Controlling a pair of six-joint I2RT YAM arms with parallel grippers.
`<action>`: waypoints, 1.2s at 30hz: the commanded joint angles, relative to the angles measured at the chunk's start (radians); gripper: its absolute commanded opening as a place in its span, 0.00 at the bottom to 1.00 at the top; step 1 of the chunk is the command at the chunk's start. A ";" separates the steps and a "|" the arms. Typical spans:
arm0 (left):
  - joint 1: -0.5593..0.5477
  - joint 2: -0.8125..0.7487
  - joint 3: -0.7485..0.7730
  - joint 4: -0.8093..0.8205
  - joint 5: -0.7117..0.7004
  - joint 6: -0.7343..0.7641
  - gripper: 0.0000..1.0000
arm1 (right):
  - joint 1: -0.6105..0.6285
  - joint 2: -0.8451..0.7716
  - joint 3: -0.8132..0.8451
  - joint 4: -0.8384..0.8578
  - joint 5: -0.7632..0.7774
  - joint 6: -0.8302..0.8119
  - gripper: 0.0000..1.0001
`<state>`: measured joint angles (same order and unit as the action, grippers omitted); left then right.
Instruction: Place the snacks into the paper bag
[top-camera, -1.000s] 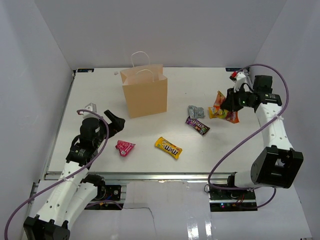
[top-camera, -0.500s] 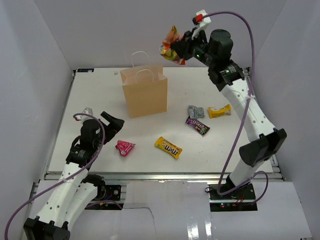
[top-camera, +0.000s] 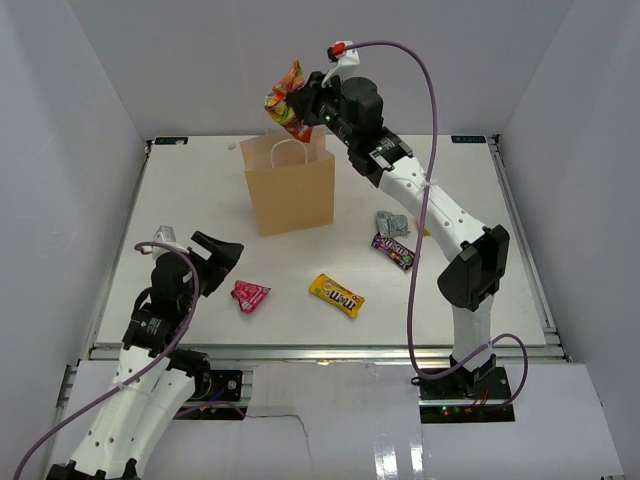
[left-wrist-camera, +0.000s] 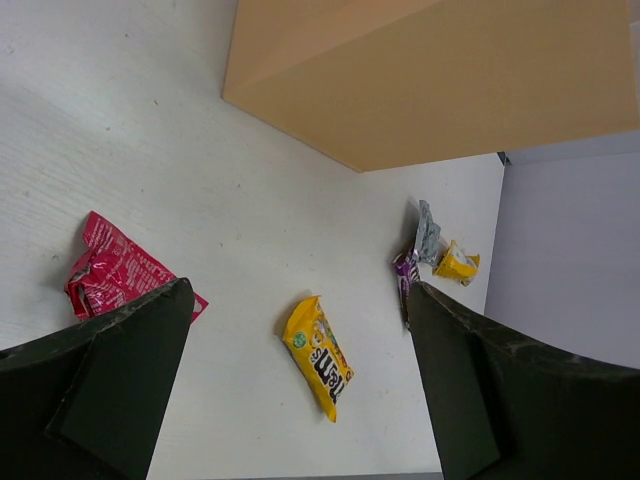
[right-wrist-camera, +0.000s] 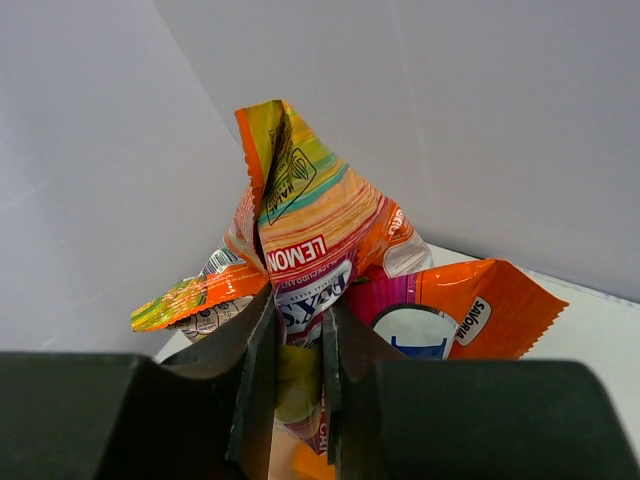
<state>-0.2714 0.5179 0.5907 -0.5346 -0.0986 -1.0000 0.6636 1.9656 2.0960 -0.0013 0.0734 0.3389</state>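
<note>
The right gripper is pressed tight on a bunch of snacks, orange and stripy ones, and holds them up high. A moment ago it was low at the right side of the table. Now it has swung over, and the bunch hangs just above the top of the paper bag. I think it only needs to let go. The bag stands upright, and I cannot see what is inside. The left gripper is spread wide and holds nothing. Near it lies a pink packet. A yellow packet, a purple packet and a silver packet wait too.
</note>
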 joint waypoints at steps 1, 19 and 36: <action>0.003 -0.010 -0.022 -0.039 -0.013 -0.026 0.98 | 0.031 -0.044 0.016 0.199 0.075 0.037 0.09; 0.003 0.201 -0.012 -0.203 -0.041 -0.295 0.98 | 0.042 -0.073 -0.129 0.267 0.000 0.000 0.67; -0.003 0.590 0.051 -0.159 -0.032 -0.295 0.85 | -0.363 -0.431 -0.646 0.037 -0.874 -0.448 0.89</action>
<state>-0.2718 1.0725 0.6128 -0.7265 -0.1162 -1.2911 0.3244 1.6207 1.5803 0.1574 -0.6487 0.1101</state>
